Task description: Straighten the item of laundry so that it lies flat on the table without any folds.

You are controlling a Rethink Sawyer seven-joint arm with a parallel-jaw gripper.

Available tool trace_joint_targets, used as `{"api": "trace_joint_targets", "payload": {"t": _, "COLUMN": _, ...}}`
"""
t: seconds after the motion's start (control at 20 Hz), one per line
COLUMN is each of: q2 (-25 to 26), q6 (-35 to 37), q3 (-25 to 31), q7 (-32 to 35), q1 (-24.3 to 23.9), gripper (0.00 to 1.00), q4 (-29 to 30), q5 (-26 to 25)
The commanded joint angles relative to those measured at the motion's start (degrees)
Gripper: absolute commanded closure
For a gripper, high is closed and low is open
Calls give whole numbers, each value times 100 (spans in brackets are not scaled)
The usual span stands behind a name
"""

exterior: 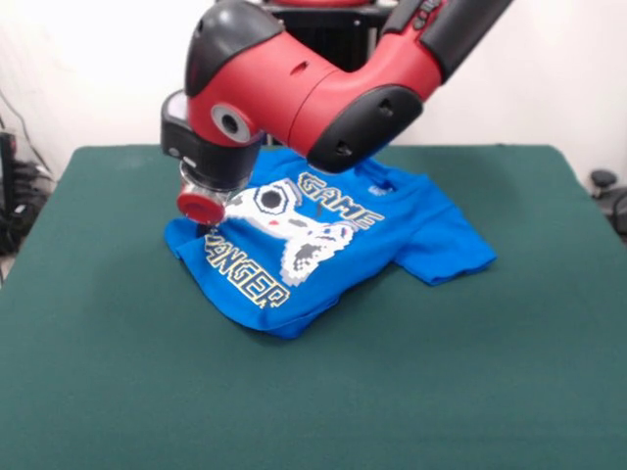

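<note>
The item of laundry [333, 245], a bright blue T-shirt with a white game controller print and yellow-outlined lettering, lies print up at the back middle of the table [118, 372]. Its right sleeve [446, 245] is spread out flat. The shirt's left part is drawn in, and the lettering there is partly covered, reading "ANGER". The red and black arm [313, 88] reaches down over the shirt's left edge. My gripper [206, 220] is down at the cloth by that edge, mostly hidden under the wrist and its red round cap [199, 203].
The green cloth runs wide in front of the shirt and to either side. Dark cables and gear [15, 186] sit past the left edge, and a dark object [607, 186] sits past the right edge.
</note>
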Motion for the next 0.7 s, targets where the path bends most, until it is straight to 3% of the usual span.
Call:
{"api": "trace_joint_targets", "payload": {"t": 0.05, "q2": 274, "q6": 312, "q3": 509, "q7": 1322, "q1": 46, "gripper": 100, "q4": -174, "q5": 427}}
{"api": "trace_joint_targets", "payload": {"t": 0.7, "q2": -60, "q6": 587, "q3": 689, "q7": 401, "q1": -263, "gripper": 100, "q4": -21, "q5": 636}}
